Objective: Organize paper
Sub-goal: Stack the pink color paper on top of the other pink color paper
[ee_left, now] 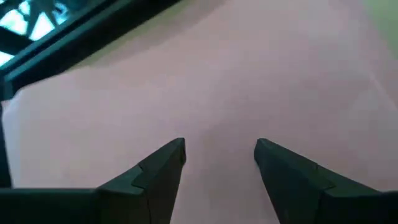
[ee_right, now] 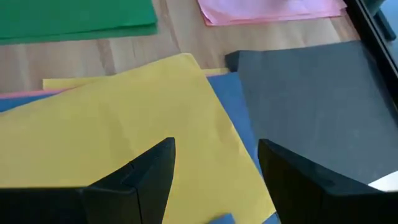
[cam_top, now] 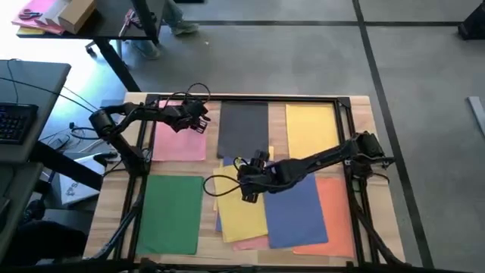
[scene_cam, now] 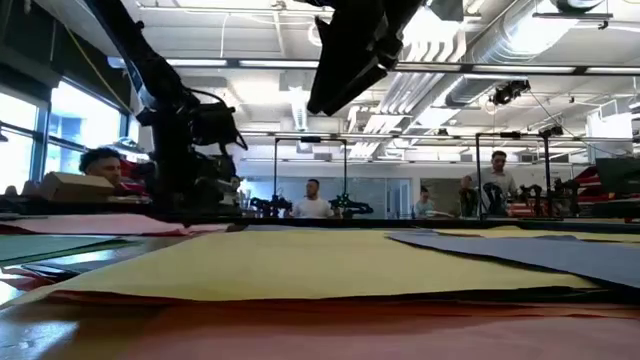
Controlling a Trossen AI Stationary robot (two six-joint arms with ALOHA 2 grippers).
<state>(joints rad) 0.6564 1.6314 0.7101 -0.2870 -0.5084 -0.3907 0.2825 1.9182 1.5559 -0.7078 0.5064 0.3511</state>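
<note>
Over the far-left part of the wooden surface [cam_top: 114,189], the left hand [ee_left: 219,152] hovers spread and empty above the thin pink rectangular sheet [cam_top: 180,136]. Toward the middle, the right hand [ee_right: 216,155], likewise parted and holding nothing, hangs over the skewed yellow sheet [cam_top: 239,205] topping the central pile, between the green sheet [cam_top: 170,212] and blue sheet [cam_top: 299,216]. Pinching one edge cleanly should lift only that sheet. How many sheets lie beneath stays hidden.

No text, label, brand, number or sign can be read anywhere.
</note>
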